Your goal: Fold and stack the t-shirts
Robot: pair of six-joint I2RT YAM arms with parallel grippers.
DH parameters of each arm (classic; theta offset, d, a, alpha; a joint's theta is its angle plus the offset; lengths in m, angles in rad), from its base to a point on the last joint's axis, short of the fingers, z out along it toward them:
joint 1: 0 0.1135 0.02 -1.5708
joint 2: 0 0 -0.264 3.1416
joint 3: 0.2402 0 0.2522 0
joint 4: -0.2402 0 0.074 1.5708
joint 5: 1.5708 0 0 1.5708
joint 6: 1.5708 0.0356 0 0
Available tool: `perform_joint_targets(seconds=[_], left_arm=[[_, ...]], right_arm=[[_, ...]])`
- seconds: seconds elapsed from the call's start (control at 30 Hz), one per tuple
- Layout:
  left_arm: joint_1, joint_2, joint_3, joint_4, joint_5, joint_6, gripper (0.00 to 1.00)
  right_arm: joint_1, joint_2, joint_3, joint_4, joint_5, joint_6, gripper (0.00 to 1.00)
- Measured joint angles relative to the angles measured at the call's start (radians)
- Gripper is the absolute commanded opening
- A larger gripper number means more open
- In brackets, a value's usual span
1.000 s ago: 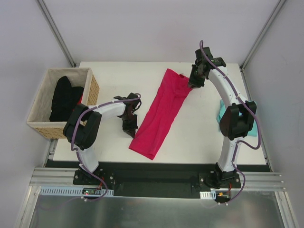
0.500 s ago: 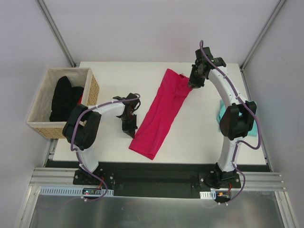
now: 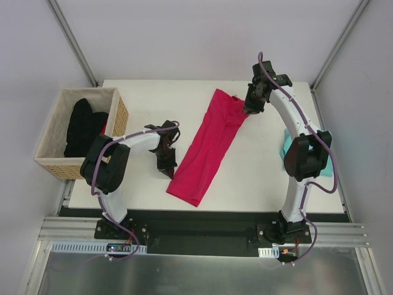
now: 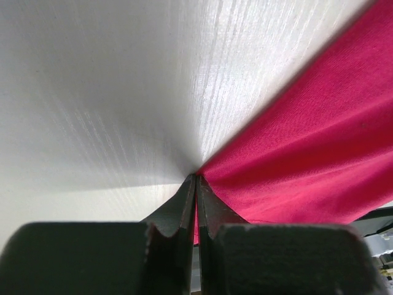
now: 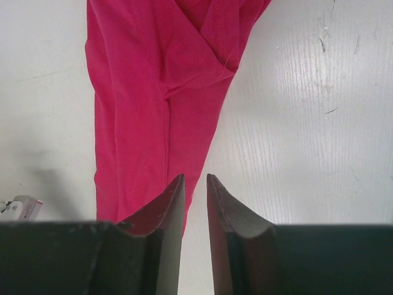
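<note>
Looking down from above, the pink shirt [image 3: 206, 144] lies as a long narrow strip, running slantwise from upper centre down toward lower centre of the surface [image 3: 141, 98]. The teal shirt [image 3: 285, 153] peeks out at the right edge, mostly hidden behind the right arm.

The left tool [image 4: 196, 178] is pressed together on the strip's lower left edge, and a sliver of pink shows between the tips, so I read that as a pinch on the cloth. The right tool [image 5: 195, 179] sits by the strip's upper end with its jaws slightly parted, nothing visibly between them and the seamed sleeve area just ahead.

As for handling, this is light, limp knit: it should drape, sag and wrinkle the moment it lifts, and a thin single edge could slide out of a pinch. The layers may shift apart if dragged. My call is to take it at both ends, at corners or along a stitched hem where the cloth is thicker, and carry it low and level so the fold holds.
</note>
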Motion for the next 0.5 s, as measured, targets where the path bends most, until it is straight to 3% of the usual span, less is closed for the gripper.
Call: perform_joint_targets(seconds=[0.5], left_arm=[[0.0,-0.003,-0.004,0.001,-0.001,-0.01,0.0]], right_arm=[[-0.004,0.0,0.0,0.0,0.0,0.0,0.24]])
